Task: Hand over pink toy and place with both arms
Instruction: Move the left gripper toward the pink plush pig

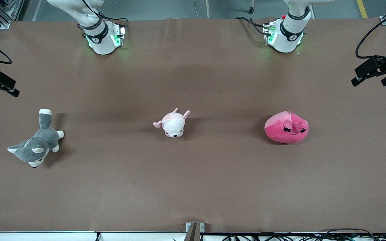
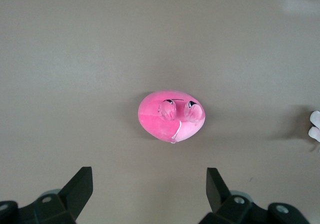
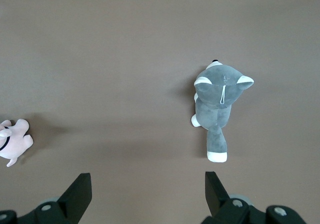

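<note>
The hot-pink blob-shaped toy (image 1: 286,127) lies on the brown table toward the left arm's end. It also shows in the left wrist view (image 2: 171,116). My left gripper (image 2: 149,185) is open and empty, high above the table with the pink toy below it. My right gripper (image 3: 148,189) is open and empty, high above the table toward the right arm's end. In the front view the two arm bases show, the left (image 1: 288,31) and the right (image 1: 101,33); both grippers are in that view too.
A small pale pink-and-white plush (image 1: 173,124) lies mid-table and shows in the right wrist view (image 3: 12,141). A grey-and-white husky plush (image 1: 37,144) lies toward the right arm's end, also in the right wrist view (image 3: 218,103). My black grippers hang at both table ends.
</note>
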`<state>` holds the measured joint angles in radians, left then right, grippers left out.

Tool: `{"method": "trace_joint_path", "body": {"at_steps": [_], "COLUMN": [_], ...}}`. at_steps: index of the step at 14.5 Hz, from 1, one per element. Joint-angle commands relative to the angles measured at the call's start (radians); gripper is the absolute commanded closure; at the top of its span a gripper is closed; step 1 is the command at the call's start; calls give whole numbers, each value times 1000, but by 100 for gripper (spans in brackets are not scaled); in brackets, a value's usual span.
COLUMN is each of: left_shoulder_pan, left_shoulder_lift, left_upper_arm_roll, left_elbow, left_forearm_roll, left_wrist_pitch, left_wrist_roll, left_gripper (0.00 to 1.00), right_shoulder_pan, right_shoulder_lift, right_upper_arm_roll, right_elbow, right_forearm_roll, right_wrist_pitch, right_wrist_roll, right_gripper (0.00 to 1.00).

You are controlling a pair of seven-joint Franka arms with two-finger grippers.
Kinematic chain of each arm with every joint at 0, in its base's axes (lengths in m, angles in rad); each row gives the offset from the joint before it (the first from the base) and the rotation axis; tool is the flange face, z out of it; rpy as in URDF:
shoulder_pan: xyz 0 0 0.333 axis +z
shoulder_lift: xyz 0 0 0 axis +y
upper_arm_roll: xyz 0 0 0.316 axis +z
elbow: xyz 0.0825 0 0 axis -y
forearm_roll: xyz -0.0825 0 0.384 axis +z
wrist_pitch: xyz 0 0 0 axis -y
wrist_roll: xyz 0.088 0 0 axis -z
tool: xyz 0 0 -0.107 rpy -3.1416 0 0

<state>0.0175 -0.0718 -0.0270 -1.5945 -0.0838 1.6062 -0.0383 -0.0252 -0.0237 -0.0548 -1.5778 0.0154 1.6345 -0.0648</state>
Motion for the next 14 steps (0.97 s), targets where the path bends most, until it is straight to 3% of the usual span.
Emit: {"method": "trace_joint_path", "body": {"at_steps": [1,8,14], "left_shoulder_pan": [-4,-1,-5], "left_shoulder_lift": [-6,-2,131], "left_upper_arm_roll": [-2,-1,-4], "left_elbow": [2,2,-9], "left_forearm_roll": [21,12,21], "left_wrist_pitch": [-12,-12,-55], "left_wrist_roll": [9,1,-12], "left_gripper": [0,0,0], "right_shoulder_pan": [-13,-13,-7], "right_shoulder_lift": [-27,-27,-25], "right_upper_arm_roll": [9,9,9], "right_elbow": [-18,-16,-19], "right_forearm_roll": [-12,-11,-12], "right_wrist_pitch": [5,2,-2], "right_wrist_roll": [11,11,10], "right_gripper": [0,0,0]}}
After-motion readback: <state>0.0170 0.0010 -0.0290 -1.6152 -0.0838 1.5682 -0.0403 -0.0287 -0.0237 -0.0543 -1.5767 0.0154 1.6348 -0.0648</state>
